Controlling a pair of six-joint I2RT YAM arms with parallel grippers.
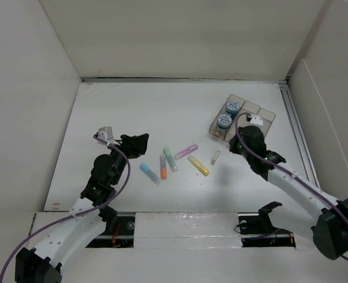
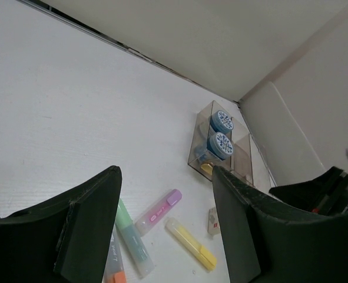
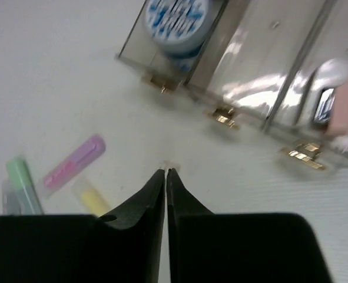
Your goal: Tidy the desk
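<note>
The desk (image 1: 132, 112) is a white tabletop with walls around it. Blue (image 1: 149, 173), orange (image 1: 163, 167), green (image 1: 170, 159), purple (image 1: 186, 151) and yellow (image 1: 198, 165) highlighters lie loose at its middle, with a small pale eraser (image 1: 215, 157) to their right. My left gripper (image 1: 139, 144) hovers open and empty left of them; its view (image 2: 163, 177) shows the purple (image 2: 159, 212) and yellow (image 2: 190, 243) highlighters between the fingers. My right gripper (image 1: 235, 145) is shut just in front of the clear tray (image 1: 267, 121); in its view (image 3: 166, 172) a small pale bit shows past the tips.
The three-compartment tray holds two blue-topped rolls (image 1: 232, 107) (image 1: 224, 121) in its left compartment and a white-and-pink item (image 1: 255, 119) at the right. White walls close the desk at the back and sides. A metal rail (image 1: 297, 135) runs along the right edge.
</note>
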